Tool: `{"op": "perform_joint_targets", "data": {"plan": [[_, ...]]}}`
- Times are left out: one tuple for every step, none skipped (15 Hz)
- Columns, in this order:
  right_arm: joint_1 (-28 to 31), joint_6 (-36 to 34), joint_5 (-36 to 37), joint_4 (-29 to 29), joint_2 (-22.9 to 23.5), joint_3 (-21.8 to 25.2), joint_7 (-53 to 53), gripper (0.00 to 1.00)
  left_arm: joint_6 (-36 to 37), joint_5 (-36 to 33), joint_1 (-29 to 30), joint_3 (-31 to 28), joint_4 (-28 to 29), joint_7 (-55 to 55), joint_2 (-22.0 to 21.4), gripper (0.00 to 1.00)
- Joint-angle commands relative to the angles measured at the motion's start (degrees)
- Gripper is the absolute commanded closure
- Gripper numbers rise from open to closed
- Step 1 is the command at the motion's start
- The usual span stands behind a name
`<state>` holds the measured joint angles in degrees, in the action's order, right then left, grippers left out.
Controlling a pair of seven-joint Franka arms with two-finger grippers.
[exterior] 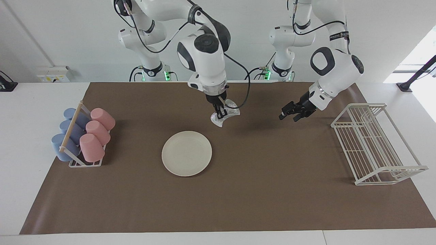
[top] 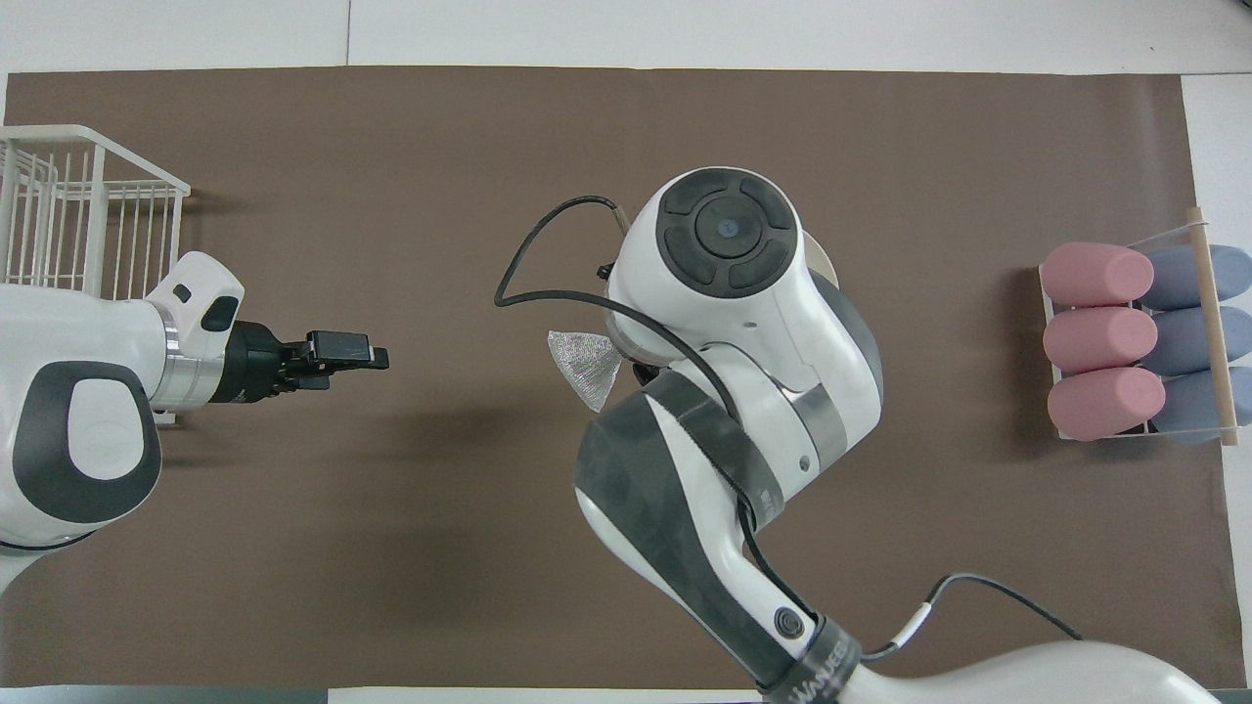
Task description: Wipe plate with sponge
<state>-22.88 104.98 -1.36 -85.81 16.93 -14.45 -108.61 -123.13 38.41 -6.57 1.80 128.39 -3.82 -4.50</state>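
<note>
The cream plate (exterior: 186, 153) lies flat on the brown mat with nothing on it. In the overhead view only a sliver of the plate (top: 818, 262) shows past the right arm. My right gripper (exterior: 220, 114) hangs raised over the bare mat beside the plate, toward the left arm's end, and is shut on the silvery crinkled sponge (exterior: 226, 115). From above, the sponge (top: 583, 364) sticks out from under the right wrist, which hides the fingers. My left gripper (exterior: 288, 117) is open and holds nothing, in the air over the mat (top: 344, 352).
A holder with pink and blue cups (exterior: 83, 135) stands at the right arm's end of the table (top: 1135, 328). A white wire rack (exterior: 374, 143) stands at the left arm's end (top: 88, 215). The brown mat (exterior: 238, 197) covers the table's middle.
</note>
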Motion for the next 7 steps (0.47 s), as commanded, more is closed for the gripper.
{"op": "perform_joint_targets", "data": {"plan": [[-0.85,-8.27,1.36,5.2,-1.72,-0.49,-4.58,1.0,3.32,12.08,-0.55,-0.57,-2.61,1.09,0.1,0.0],[-0.59,-8.91,1.27,5.04,-2.86,-0.58,-4.77,1.0,6.2,14.91,-0.46,-0.57,-3.93,1.0,0.37,0.0],[-0.24,-8.83,1.19,4.95,-3.13,-0.49,-4.51,1.0,9.37,17.81,0.06,-0.65,-4.38,0.74,0.28,0.0],[0.03,-7.18,0.58,4.52,-3.14,-0.4,-4.51,1.0,11.66,22.01,0.33,-0.74,-4.38,0.39,0.02,0.0],[0.2,-5.94,0.57,3.99,-3.22,-0.32,-4.51,1.0,14.29,26.15,0.94,-0.92,-4.47,-0.31,-0.16,0.0],[0.2,-5.93,0.57,3.9,-3.22,-0.23,-4.42,1.0,15.89,28.1,1.38,-0.83,-4.47,-0.84,-0.33,0.0],[0.2,-5.67,0.57,3.81,-3.31,-0.23,-4.42,1.0,17.38,29.51,1.3,-0.83,-4.47,-1.1,-0.51,0.0]]}}
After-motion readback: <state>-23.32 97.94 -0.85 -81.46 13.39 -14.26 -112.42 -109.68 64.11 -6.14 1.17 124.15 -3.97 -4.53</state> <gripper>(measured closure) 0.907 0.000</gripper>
